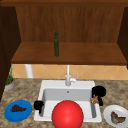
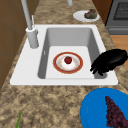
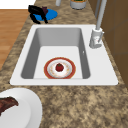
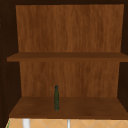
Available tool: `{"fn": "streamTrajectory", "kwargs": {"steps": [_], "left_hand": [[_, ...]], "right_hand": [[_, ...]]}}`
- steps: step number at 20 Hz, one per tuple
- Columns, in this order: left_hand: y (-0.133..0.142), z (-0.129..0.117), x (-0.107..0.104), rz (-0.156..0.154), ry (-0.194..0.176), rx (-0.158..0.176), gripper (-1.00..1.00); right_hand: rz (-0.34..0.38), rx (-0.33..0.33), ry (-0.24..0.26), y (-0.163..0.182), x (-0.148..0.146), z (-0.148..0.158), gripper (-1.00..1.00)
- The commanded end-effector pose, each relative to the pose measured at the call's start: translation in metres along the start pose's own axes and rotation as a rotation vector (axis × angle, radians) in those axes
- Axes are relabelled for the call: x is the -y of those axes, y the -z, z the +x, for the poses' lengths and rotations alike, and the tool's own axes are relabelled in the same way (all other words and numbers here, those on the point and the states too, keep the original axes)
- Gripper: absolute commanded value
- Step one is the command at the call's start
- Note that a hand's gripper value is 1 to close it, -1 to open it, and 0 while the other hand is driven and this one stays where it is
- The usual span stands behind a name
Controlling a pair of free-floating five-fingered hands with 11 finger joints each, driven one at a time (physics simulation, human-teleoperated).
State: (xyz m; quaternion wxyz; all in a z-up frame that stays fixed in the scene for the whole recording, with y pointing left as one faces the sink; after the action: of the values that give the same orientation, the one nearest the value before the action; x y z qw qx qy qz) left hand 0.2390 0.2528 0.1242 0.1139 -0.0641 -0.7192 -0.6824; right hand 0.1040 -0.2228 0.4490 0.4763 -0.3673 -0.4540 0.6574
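Observation:
My left hand (image 1: 38,105) hovers open at the sink's front left corner (image 1: 46,83), fingers stretched out over the rim (image 2: 110,61), next to the blue plate (image 3: 37,12). My right hand (image 1: 98,93) hangs above the sink's right rim, fingers curled on a small brown-orange piece of food (image 1: 94,100). On the sink floor lies a red-rimmed plate (image 2: 78,66) (image 3: 47,71) with a small red fruit (image 2: 68,60) (image 3: 59,67) on it. A big red round shape (image 1: 67,115) covers the sink's front in the front view.
A blue plate (image 1: 23,113) with grapes (image 2: 115,115) lies left of the sink. On the right, a white plate (image 1: 108,112) holds brown food (image 3: 7,103). The faucet (image 1: 68,76) stands behind the basin. A dark bottle (image 4: 56,98) is on the lower shelf; a potted plant (image 1: 9,82) is far left.

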Motion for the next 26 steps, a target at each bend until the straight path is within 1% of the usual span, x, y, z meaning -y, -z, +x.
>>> {"fn": "streamTrajectory", "kwargs": {"steps": [1,7,9,10,11,12,13,16,20,21,22,23,26], "left_hand": [[0.000,0.000,0.000,0.000,0.000,0.000,0.00],[0.000,0.000,0.000,0.000,0.000,0.000,0.00],[0.000,0.000,0.000,0.000,0.000,0.000,0.00],[0.000,0.000,0.000,0.000,0.000,0.000,0.00],[0.000,0.000,0.000,0.000,0.000,0.000,0.00],[0.000,0.000,0.000,0.000,0.000,0.000,0.00],[0.000,0.000,0.000,0.000,0.000,0.000,0.00],[0.000,0.000,0.000,0.000,0.000,0.000,0.00],[0.000,0.000,0.000,0.000,0.000,0.000,0.00],[0.000,0.000,0.000,0.000,0.000,0.000,0.00],[0.000,0.000,0.000,0.000,0.000,0.000,0.00],[0.000,0.000,0.000,0.000,0.000,0.000,0.00],[0.000,0.000,0.000,0.000,0.000,0.000,0.00]], "right_hand": [[-0.011,-0.007,0.045,-0.020,0.020,0.019,1.00],[-0.016,0.004,0.061,-0.056,0.053,0.044,1.00],[-0.013,0.004,0.055,-0.060,0.068,0.049,1.00],[-0.004,0.002,0.031,-0.062,0.070,0.051,1.00],[-0.010,-0.001,0.024,-0.066,0.075,0.052,1.00],[-0.004,0.006,0.035,-0.068,0.080,0.051,1.00],[-0.009,0.007,0.034,-0.073,0.088,0.052,1.00],[-0.030,-0.007,0.030,-0.082,0.108,0.054,1.00],[-0.003,-0.003,0.039,-0.094,0.133,0.054,1.00],[-0.006,-0.007,0.039,-0.103,0.141,0.056,1.00],[-0.009,-0.002,0.058,-0.109,0.147,0.056,1.00],[-0.013,-0.001,0.065,-0.114,0.154,0.056,1.00],[-0.016,0.001,0.057,-0.127,0.176,0.060,1.00]]}}
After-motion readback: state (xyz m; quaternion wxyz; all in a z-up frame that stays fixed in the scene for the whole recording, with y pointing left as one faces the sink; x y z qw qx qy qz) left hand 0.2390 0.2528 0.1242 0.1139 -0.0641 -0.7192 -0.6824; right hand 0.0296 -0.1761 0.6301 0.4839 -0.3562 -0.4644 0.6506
